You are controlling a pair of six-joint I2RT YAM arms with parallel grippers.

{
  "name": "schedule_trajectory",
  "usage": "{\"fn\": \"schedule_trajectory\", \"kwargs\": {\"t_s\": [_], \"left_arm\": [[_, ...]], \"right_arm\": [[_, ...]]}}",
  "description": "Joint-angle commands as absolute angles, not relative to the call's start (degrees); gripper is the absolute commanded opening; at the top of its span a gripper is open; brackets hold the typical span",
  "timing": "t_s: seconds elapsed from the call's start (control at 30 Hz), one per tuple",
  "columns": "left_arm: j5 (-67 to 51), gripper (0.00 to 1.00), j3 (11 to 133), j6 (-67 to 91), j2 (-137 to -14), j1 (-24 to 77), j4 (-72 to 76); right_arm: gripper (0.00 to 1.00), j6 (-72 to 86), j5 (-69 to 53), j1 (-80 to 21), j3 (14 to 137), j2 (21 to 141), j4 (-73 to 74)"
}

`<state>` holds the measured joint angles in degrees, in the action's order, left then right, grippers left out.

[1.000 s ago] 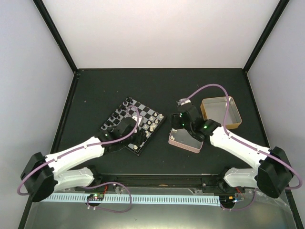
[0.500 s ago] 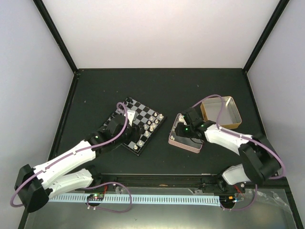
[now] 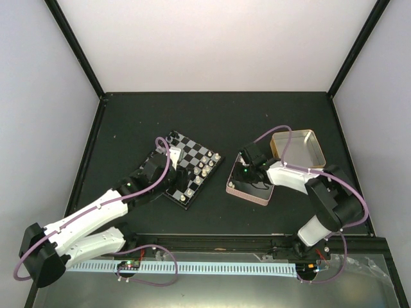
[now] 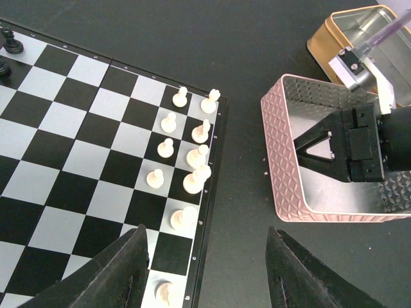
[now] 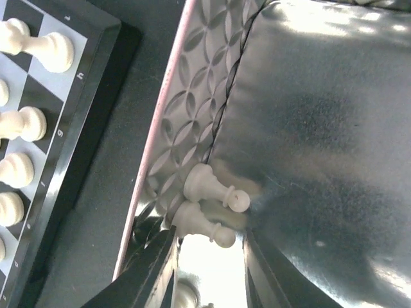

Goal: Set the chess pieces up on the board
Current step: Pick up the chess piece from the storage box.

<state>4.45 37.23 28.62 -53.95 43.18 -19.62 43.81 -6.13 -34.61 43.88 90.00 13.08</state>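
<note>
From my overhead feed, a matte black table top [image 3: 212, 115] fills the middle of the view, and I can make out a few pale specks on it. Behind it stands a plain white back wall [image 3: 212, 45], evenly lit. A pale lavender-grey left side panel [image 3: 38, 128] and right side panel [image 3: 385, 128] close in the sides. A black left frame post [image 3: 74, 45] and right frame post [image 3: 359, 48] rise from the table's far corners. Along the near edge I see a white slotted strip [image 3: 212, 267] above a grey, faintly reflective ledge [image 3: 212, 292]. The light is soft and diffuse.
</note>
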Motion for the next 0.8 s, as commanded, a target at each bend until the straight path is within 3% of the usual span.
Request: {"fn": "schedule_trajectory", "kwargs": {"t_s": [0.0, 0.27, 0.47, 0.77], "left_arm": [[3.61, 0.52, 37.09, 28.7, -53.52, 42.67, -18.1], [3.39, 0.52, 37.04, 28.39, -53.69, 42.3, -18.12], [3.06, 0.52, 37.25, 28.3, -54.27, 42.19, -17.75], [2.82, 0.52, 37.2, 28.34, -54.23, 42.02, -17.73]], "right_arm": [[0.26, 43.2, -4.01, -34.27, 45.43, 92.21, 11.6], [0.15, 42.01, -0.76, -34.28, 45.1, 92.54, 11.73], [0.13, 43.62, 7.09, -34.28, 46.76, 91.52, 16.7], [0.3, 41.03, 2.21, -34.24, 50.07, 90.41, 19.02]]}}
